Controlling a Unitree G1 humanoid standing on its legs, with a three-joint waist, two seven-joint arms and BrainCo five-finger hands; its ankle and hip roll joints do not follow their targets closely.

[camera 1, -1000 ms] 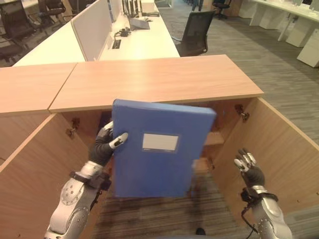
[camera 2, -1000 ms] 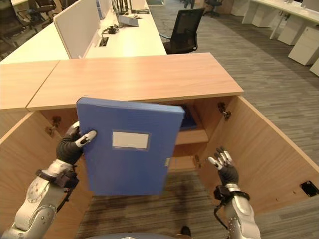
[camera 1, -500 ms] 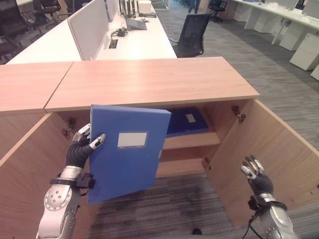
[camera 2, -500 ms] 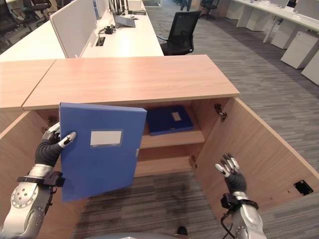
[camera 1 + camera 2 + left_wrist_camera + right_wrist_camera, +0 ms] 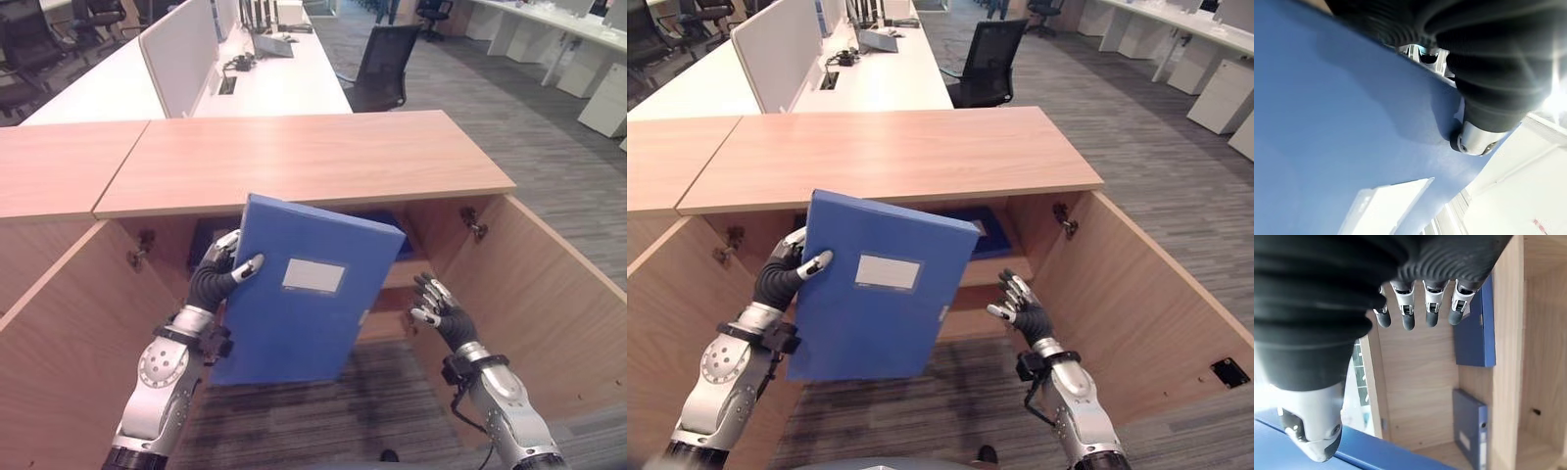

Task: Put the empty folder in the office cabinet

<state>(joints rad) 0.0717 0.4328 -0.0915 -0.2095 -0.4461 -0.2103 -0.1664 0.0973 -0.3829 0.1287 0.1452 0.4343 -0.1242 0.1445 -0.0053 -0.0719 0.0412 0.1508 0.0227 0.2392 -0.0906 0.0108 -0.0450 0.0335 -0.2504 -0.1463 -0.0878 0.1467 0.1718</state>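
Cabinet [image 5: 304, 162] first: a low wooden office unit with both doors swung wide and a shelf inside, where another blue folder [image 5: 985, 232] already lies flat toward the far right. In front of the opening, the blue folder [image 5: 299, 294] hangs upright and slightly tilted, its label facing near. The left hand [image 5: 217, 276] is clamped on its left edge, thumb across the front. The right hand [image 5: 1019, 305] hovers just right of the folder, fingers spread and holding nothing. Carrying looks done and bringing the right hand in to grip the folder is the step in hand. Next, I judge, the folder must be levelled and steered onto the shelf, perhaps steadied from the right.
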